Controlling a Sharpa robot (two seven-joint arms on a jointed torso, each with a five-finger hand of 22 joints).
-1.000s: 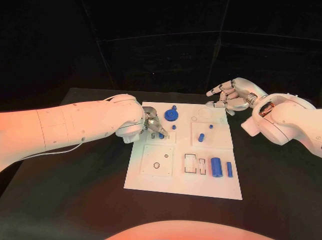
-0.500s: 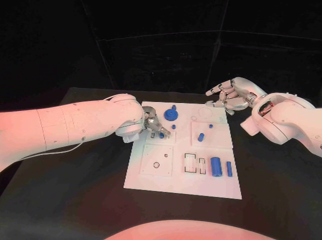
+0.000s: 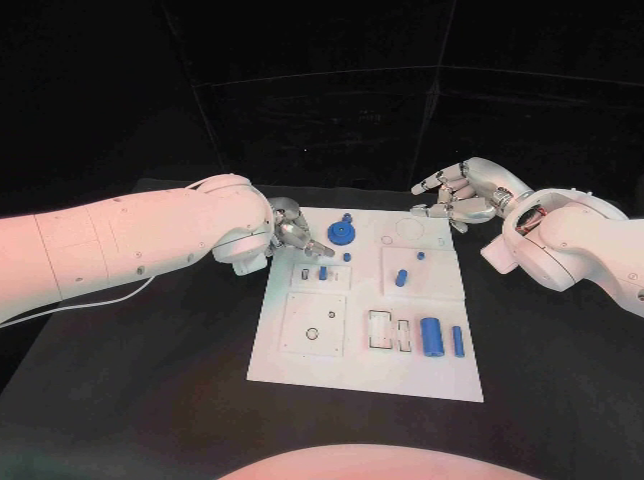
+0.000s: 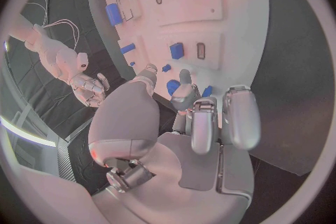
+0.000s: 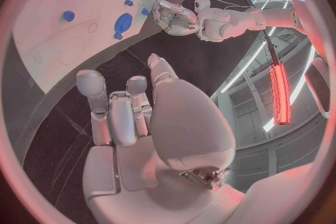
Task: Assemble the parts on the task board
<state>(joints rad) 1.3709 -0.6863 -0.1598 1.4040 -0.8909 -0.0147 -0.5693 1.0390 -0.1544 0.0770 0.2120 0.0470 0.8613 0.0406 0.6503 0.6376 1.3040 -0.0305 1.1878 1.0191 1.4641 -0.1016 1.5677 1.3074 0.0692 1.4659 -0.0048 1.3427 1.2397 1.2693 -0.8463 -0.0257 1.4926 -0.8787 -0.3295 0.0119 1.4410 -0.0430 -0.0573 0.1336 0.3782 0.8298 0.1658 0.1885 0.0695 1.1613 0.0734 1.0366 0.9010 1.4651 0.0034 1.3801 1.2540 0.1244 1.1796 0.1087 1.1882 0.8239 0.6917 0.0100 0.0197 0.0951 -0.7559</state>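
Left wrist view: blue parts [image 4: 176,50] beyond fingertips [image 4: 185,76].

No readable text, labels, brands or numbers on anything in view

I see a flat black table [image 3: 149,400] carrying a white rectangular task board [image 3: 351,365] that lies flat near its middle, long side running away from me. A thin white cable [image 3: 113,298] hangs from my left arm above the dark tabletop left of the board.
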